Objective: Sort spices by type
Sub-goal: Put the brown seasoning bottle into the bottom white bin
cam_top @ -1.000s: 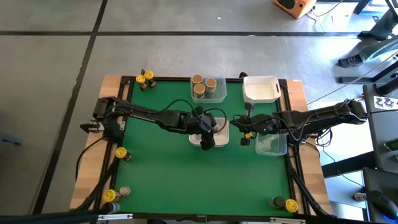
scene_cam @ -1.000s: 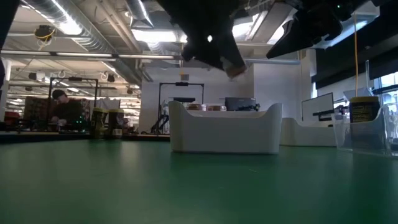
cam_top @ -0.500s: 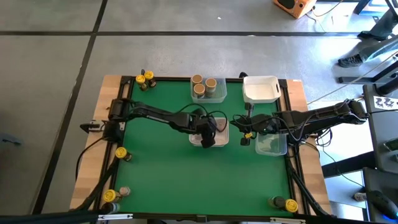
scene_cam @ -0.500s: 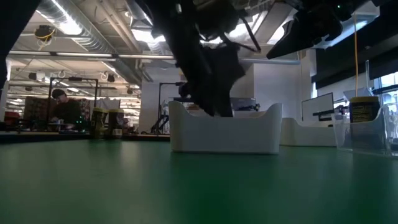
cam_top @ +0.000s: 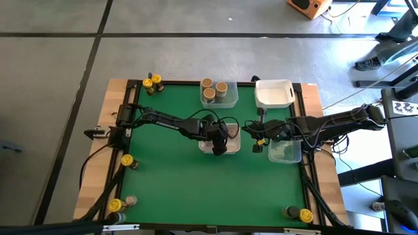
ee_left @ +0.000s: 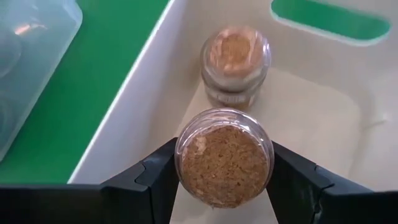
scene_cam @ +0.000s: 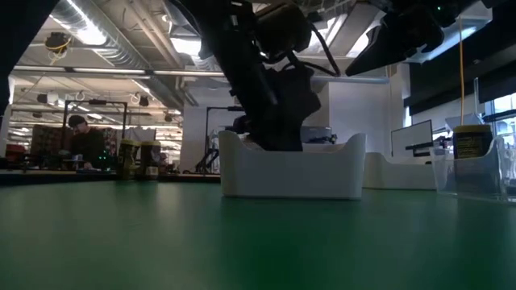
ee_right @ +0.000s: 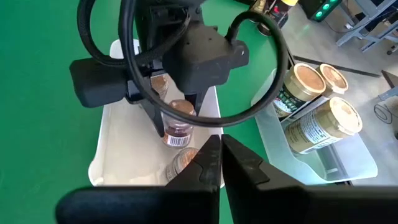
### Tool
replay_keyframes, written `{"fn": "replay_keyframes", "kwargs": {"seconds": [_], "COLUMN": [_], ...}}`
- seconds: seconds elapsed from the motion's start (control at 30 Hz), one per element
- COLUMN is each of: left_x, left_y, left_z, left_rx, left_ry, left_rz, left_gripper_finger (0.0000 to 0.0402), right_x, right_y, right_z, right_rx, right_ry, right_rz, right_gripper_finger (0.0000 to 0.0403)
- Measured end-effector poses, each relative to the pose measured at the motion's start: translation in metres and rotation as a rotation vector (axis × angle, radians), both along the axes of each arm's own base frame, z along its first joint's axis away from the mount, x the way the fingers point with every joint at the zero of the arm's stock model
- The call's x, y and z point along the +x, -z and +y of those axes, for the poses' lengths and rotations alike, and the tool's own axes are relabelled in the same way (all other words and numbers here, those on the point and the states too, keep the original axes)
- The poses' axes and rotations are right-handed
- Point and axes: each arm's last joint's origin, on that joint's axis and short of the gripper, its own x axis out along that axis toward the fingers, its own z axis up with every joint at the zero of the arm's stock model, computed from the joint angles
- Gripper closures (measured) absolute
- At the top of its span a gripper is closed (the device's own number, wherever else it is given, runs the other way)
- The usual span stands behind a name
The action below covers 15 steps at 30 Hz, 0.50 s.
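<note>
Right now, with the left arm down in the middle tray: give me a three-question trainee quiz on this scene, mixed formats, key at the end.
1. True or false: the left tool is shut on a spice jar over the white tray.
2. Multiple choice: how many other jars sit in that tray, going by the left wrist view? A) none B) one C) four
3. Short answer: where is the right tool, and is it carrying anything?

Key
1. True. Its fingers clamp the jar on both sides.
2. B. One standing jar lies just beyond the held one.
3. It hangs beside the white tray, on the clear tray's side, shut and empty.
</note>
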Motion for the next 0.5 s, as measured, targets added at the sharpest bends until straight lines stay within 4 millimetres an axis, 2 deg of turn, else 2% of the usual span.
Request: {"fn": "replay_keyframes", "kwargs": {"seconds": [0.2, 0.5], "left_x": [0.0007, 0.0002], "left_y": [-0.0006, 0.0007], "left_z": [0.0, 0.0004], "left_rx": [-0.014, -0.014], "left_ry": [-0.022, -0.025], "left_rz": [-0.018, -0.021], "left_gripper_finger": [0.0197, 0.0137], "right_x": [0.0, 0.0], "right_y": [0.0, 0.0001], "right_z": [0.0, 0.0001], "right_rx": [0.0, 0.0], "right_ry": [0.0, 0.0], "right_rz": [0.0, 0.001], "right_gripper_finger": [0.0388, 0.0388]}}
